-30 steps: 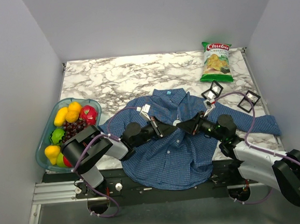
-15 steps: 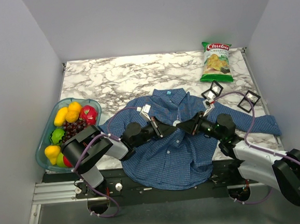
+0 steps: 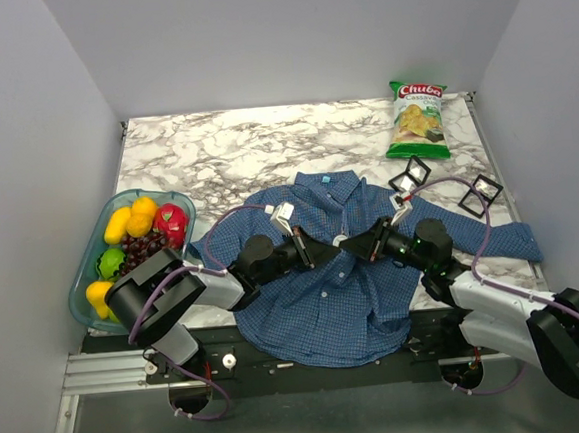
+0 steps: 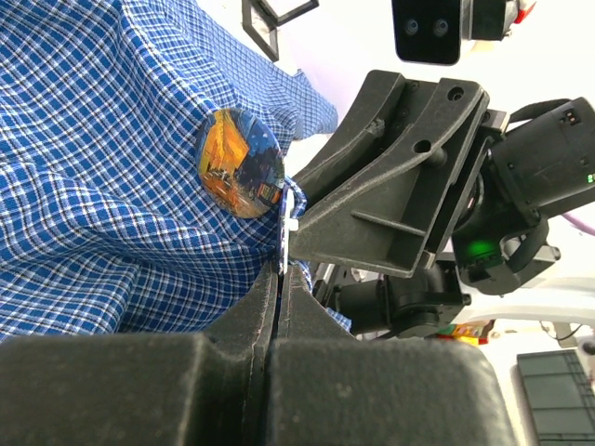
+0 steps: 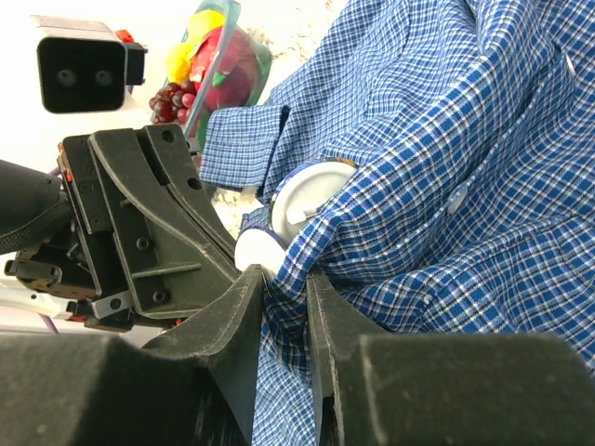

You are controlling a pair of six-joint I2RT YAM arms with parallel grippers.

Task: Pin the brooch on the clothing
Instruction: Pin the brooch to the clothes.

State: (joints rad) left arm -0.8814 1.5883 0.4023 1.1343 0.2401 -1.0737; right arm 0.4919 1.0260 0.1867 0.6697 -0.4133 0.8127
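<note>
Brooch (image 4: 239, 163): round badge with an orange-and-blue painted face, lying against the shirt (image 3: 327, 314) just beyond the left fingertips. Its lower rim runs into the seam between them. Its white back shows in the right wrist view, just above the right fingertips.

Left gripper (image 4: 281, 274): fingers pressed together, clamped on the brooch's thin edge.

Right gripper (image 5: 286, 283): fingers close together, pinching a raised fold of the shirt. Its tips face the left gripper's, almost touching.

Shirt: blue fine check with white buttons, spread on the marble table (image 3: 224, 146) under both sets of fingers.

Fruit bowl (image 3: 76, 285): well left of the left fingers.

Crisp bag (image 3: 417, 118): well beyond the right fingers.

Two black square frames (image 3: 409, 175) (image 3: 480, 193): beyond and right of the right fingers.
</note>
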